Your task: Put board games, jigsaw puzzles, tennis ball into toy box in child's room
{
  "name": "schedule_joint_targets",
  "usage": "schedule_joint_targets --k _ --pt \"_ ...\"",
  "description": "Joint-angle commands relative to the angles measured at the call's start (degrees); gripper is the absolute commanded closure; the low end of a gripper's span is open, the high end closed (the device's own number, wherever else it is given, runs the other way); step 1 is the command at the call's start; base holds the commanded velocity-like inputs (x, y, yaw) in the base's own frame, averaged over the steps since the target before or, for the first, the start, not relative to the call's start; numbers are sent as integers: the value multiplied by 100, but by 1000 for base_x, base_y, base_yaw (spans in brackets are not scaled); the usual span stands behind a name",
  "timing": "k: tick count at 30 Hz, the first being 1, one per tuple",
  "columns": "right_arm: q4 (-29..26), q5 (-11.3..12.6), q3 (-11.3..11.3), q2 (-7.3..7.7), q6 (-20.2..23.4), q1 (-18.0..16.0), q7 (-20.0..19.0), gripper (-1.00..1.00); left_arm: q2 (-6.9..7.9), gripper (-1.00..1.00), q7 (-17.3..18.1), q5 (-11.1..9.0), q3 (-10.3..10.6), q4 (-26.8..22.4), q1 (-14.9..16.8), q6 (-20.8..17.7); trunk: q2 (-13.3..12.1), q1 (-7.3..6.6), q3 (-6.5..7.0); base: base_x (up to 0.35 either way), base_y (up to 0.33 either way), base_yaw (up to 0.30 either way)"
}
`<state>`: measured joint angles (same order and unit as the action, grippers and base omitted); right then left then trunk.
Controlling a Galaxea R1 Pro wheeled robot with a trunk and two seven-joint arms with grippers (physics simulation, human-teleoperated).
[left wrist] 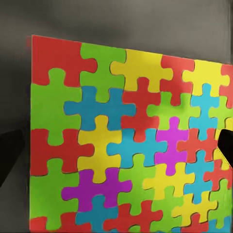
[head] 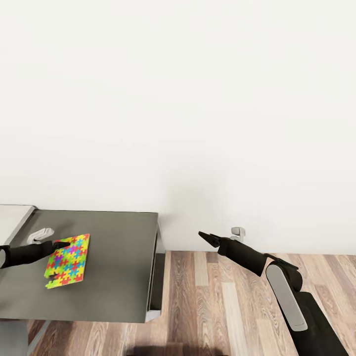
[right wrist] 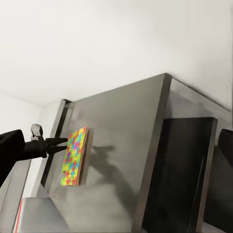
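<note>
Interlocking puzzle pieces in red, green, yellow, blue and magenta crowd the left wrist view: the jigsaw puzzle [left wrist: 126,141], a thin flat square sheet with knobbed tabs and smooth matte colour. Dark finger shapes of the left pincer [left wrist: 116,155] sit at either side of that sheet, well apart, so it stands wide, with nothing between the fingers but the puzzle's face beyond them.

From the head view, the left pincer [head: 58,244] comes in over the left edge of the desk [head: 123,267], its black tips at the puzzle's far-left part; whether they touch the jigsaw puzzle [head: 68,261] I cannot tell. One corner of the sheet shows a notch along its outline. The puzzle lies flat on the dark grey section of the desk, towards its left side and well away from the right-hand edge. That top is smooth, dull and square-cornered, with a paler grey surface [head: 12,220] adjoining at the far left.

Right of the desk, the right pincer [head: 206,238] hangs over the wood-plank floor [head: 222,296], its fingers standing wide apart and holding nothing. Behind everything stands a plain white wall [head: 198,99].
</note>
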<state>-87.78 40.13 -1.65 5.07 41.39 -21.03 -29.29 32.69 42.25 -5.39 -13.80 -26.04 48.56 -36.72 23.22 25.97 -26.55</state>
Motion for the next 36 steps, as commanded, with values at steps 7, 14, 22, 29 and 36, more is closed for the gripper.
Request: schedule_joint_targets --k 7,14,22,29,36 --pt "-2 21 3 3 27 -5 2 -100 0 -100 3 -33 -13 -5 4 -46 10 3 -8 0 -144 0" --pt "-2 21 -1 3 21 -6 2 -100 -5 -100 64 -33 -12 -6 4 -50 10 3 -8 -33 -131 0" --pt "-2 21 2 3 19 -6 2 -100 -8 -100 347 -24 -9 -9 4 -54 10 3 -8 -38 -143 0" --pt "-2 21 4 3 19 -5 2 -100 -8 -100 365 -22 -8 -6 4 -54 10 3 -8 -78 -89 0" --pt "-2 23 5 3 19 -6 -2 -100 0 -100 363 -5 -13 -6 4 -55 10 3 -8 -66 -25 0"
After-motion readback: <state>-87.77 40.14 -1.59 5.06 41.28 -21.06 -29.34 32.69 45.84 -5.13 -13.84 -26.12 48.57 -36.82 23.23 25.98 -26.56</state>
